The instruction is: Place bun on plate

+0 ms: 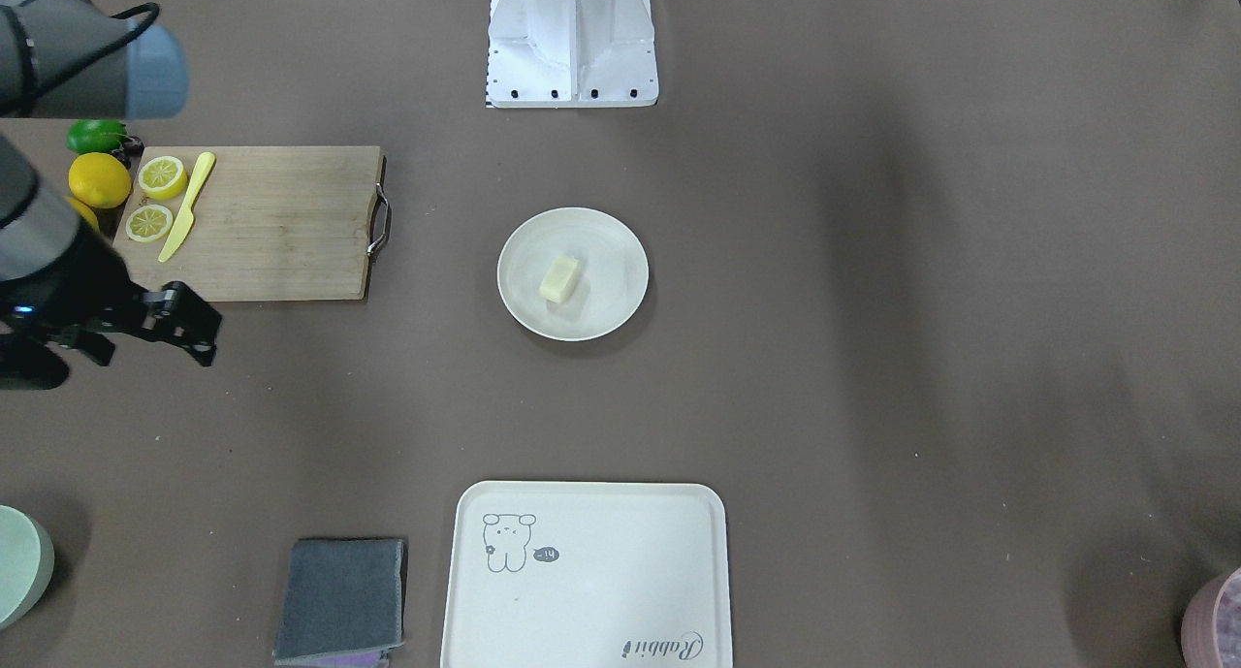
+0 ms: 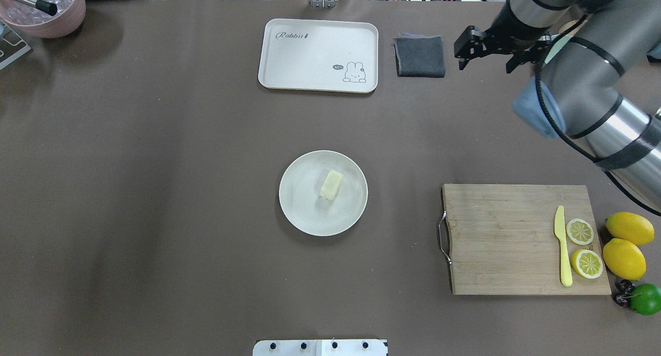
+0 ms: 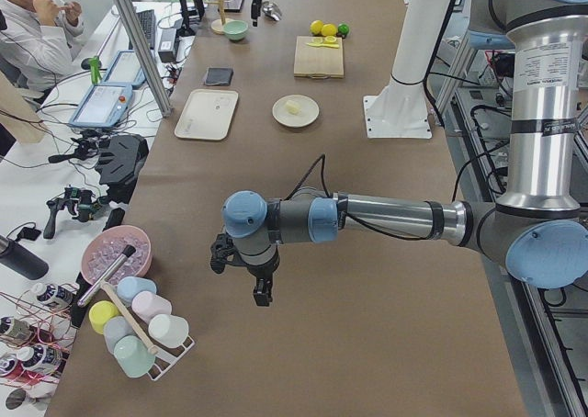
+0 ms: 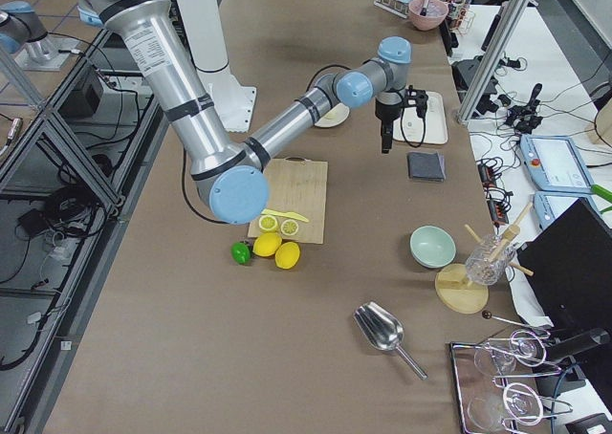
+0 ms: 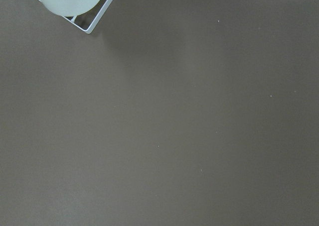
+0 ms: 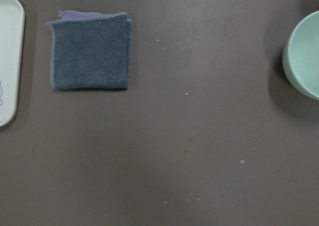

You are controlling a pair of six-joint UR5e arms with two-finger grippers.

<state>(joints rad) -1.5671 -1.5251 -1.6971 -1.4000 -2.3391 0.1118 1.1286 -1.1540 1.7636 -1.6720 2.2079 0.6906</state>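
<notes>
Jaws of right gripper [image 2: 485, 62] gape empty; of left gripper [image 3: 260, 293], the same.

I get soft, even overhead light and sharp exterior feeds. A thin shadow hugs the plate [image 2: 302, 209]; a broad dim band lies left of it overhead.
</notes>
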